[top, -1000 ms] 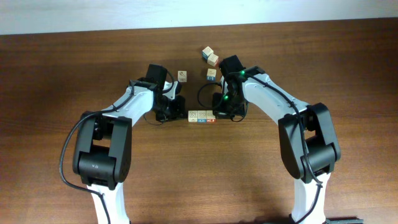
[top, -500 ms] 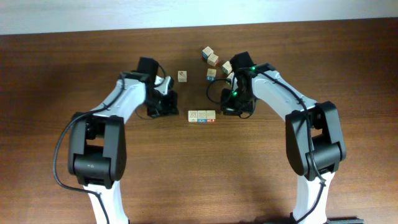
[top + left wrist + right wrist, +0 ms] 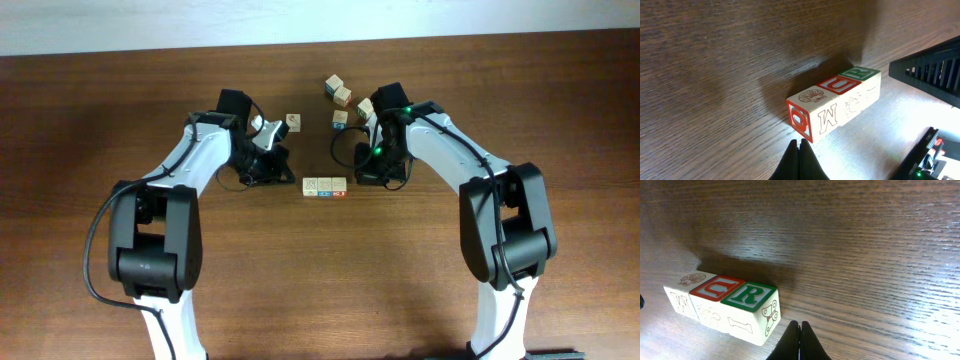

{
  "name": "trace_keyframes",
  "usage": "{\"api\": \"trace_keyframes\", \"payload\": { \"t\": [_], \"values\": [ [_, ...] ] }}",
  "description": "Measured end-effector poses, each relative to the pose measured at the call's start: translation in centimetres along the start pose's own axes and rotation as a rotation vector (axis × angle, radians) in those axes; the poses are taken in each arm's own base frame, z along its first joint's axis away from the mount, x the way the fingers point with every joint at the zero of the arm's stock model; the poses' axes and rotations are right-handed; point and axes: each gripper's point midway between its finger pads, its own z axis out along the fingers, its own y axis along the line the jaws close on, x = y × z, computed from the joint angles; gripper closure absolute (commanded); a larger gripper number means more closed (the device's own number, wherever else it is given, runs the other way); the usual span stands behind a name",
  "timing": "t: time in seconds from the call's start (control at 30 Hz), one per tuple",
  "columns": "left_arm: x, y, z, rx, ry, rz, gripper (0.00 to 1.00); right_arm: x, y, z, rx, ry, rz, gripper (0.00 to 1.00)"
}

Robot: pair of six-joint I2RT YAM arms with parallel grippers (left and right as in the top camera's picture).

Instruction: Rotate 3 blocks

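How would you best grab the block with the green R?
Probably from above, fingers straddling the row, pinching the green R block on its two free long-side faces. It lies flat at the row's end; the red C block touches another face.

Closed fingers [image 3: 791, 346] sit near three touching blocks [image 3: 720, 302].

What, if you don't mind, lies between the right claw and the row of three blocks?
Nothing but bare table. In the right wrist view, the shut right claw sits apart from the row of three blocks, nearest its green-topped end.
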Motion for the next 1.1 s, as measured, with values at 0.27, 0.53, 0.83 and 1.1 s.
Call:
{"api": "trace_keyframes", "payload": {
  "t": [0.27, 0.53, 0.83, 1.1],
  "values": [
    [0.0, 0.6, 0.0, -0.038, -0.002, -0.035, 1.0, -0.1, 0.0, 0.0, -0.001, -0.004, -0.006, 0.96],
    [-0.2, 0.2, 0.7, -0.07, -0.008, -0.076, 1.0, -0.1, 0.0, 0.0, -0.001, -0.005, -0.007, 0.96],
    [0.1, 0.0, 1.5, -0.136, 0.002, -0.102, 1.0, -0.1, 0.0, 0.0, -0.002, -0.006, -0.007, 0.96],
    [-0.1, 0.5, 1.5, -0.169, -0.012, -0.135, 1.0, -0.1, 0.1, 0.0, -0.002, -0.006, -0.008, 0.96]
  ]
}}
